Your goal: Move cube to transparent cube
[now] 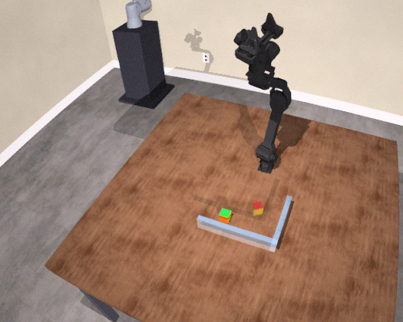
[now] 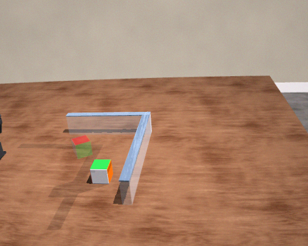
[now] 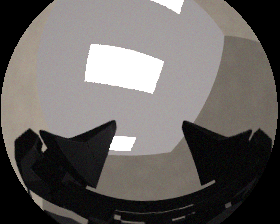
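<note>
Nearest you in the top view is the pale blue L-shaped wall point(image 1: 251, 234), and the cube point(image 1: 225, 215) sits on the table point(image 1: 178, 277) just inside its left end, close to the long leg, green face up with orange and white on its sides. A little farther and to the right, apart from it, is the transparent cube point(image 1: 257, 208), red on top and slightly turned against the wall.

You should expect the cube to behave as a small, rigid, light block with flat smooth faces. Take it across two opposite side faces, low and square, so it does not pivot in the grip. My judgement is that it must be tipped over, since green is up here and red is up at the goal. The wall close beside it leaves little room for a finger on that side.

Farther back stands the arm, folded up high with the gripper point(image 1: 271, 24) well above the table. Its fingers are spread nearly to their full width and hold nothing.

The table is brown wood grain. Beyond lie a grey floor, a dark pedestal point(image 1: 141, 63) at far left, and cream walls.
</note>
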